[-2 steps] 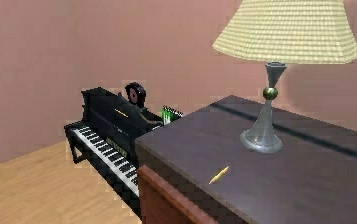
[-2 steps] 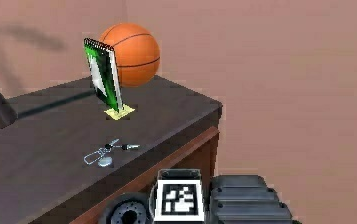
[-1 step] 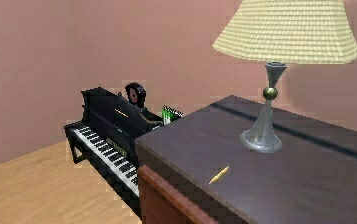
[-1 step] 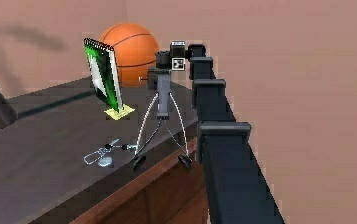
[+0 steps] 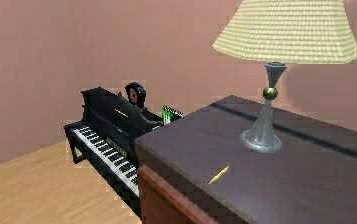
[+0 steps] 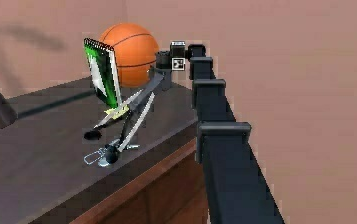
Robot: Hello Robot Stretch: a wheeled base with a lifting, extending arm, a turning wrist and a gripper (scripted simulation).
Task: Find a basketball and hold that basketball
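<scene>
Clearly lit in the arm side view, an orange basketball [image 6: 136, 50] sits on a dark wooden desk [image 6: 36, 150], just behind an upright green-edged notebook [image 6: 103, 72]. The robot's dark arm [image 6: 221, 130] reaches in to the right of the notebook in this view. Its thin jaws slant down toward the desk just in front of the notebook. Whether they are released or grasping anything cannot be told. The ball is probably light, firm and grippy, yet round and apt to roll. A hold across its widest middle seems safest.
</scene>
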